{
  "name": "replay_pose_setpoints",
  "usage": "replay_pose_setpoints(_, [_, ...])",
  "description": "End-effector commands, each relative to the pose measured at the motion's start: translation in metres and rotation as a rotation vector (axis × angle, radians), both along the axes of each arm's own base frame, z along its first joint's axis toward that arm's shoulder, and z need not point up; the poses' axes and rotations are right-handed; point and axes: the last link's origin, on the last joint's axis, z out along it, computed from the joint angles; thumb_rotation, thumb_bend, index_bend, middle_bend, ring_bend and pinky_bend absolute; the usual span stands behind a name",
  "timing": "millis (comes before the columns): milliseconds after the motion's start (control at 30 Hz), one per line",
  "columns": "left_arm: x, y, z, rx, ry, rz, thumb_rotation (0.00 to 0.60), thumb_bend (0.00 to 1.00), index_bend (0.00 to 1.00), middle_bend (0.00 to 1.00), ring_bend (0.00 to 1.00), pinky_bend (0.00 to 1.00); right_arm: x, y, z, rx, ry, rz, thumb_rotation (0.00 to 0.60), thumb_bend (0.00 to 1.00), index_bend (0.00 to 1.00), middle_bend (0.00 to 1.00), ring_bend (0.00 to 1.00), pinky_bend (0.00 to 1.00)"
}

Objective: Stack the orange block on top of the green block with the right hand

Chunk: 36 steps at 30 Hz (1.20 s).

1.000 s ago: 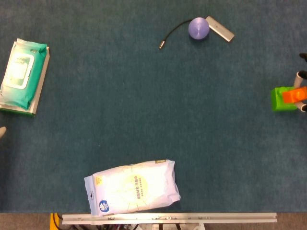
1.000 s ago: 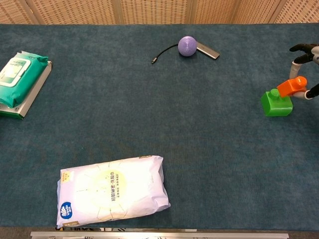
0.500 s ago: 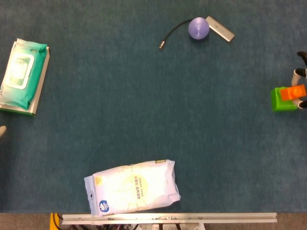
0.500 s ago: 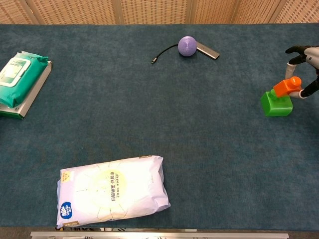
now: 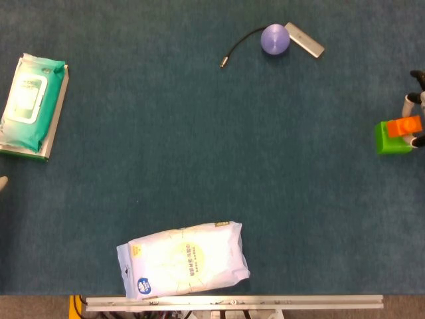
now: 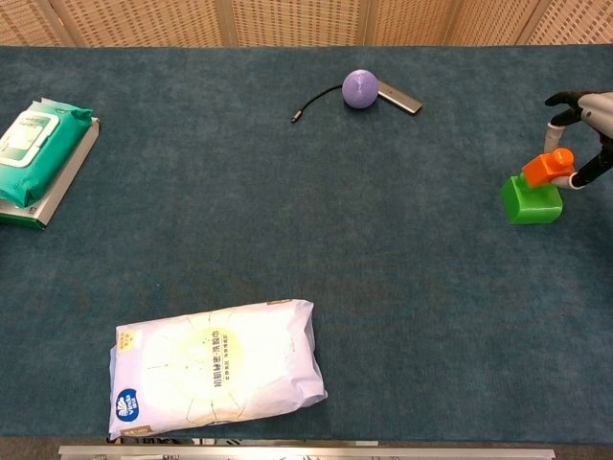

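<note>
While my right hand (image 6: 586, 134) pinches orange block (image 6: 547, 169), block sits tilted on green block (image 6: 532, 201), overhanging its right side; needs levelling, seating.

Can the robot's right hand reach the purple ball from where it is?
Probably, but not right now: the right hand is holding the orange block. The bare table between it and the purple ball blocks nothing.

Lab tabletop: blue felt (image 6: 287, 220), wicker screen (image 6: 287, 19)
</note>
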Motion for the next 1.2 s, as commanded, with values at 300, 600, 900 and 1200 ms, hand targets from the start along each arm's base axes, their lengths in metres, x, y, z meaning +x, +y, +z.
replay_pose_setpoints(300, [-0.0015, -0.0011, 0.0000, 0.000, 0.000, 0.005, 0.600, 0.11, 0.36, 0.38, 0.39, 0.54, 0.0027, -0.0032, -0.0015, 0.001, -0.004, -0.009, 0.600, 0.25, 0.63, 0.07, 0.00, 0.00])
replay_pose_setpoints(600, [-0.0020, -0.0021, 0.0000, 0.000, -0.001, 0.007, 0.600, 0.11, 0.36, 0.38, 0.39, 0.54, 0.0059, -0.0039, -0.0008, 0.006, 0.009, -0.042, 0.600, 0.25, 0.63, 0.07, 0.00, 0.00])
replay_pose_setpoints(900, [-0.0030, -0.0024, -0.0005, 0.000, -0.002, 0.009, 0.600, 0.11, 0.36, 0.38, 0.39, 0.54, 0.0072, -0.0078, -0.0018, 0.005, 0.020, -0.061, 0.600, 0.25, 0.63, 0.07, 0.00, 0.00])
replay_pose_setpoints(1200, [-0.0032, -0.0030, -0.0004, 0.000, -0.004, 0.009, 0.600, 0.11, 0.36, 0.38, 0.39, 0.54, 0.0081, -0.0094, -0.0044, 0.015, 0.025, -0.066, 0.600, 0.25, 0.63, 0.07, 0.00, 0.00])
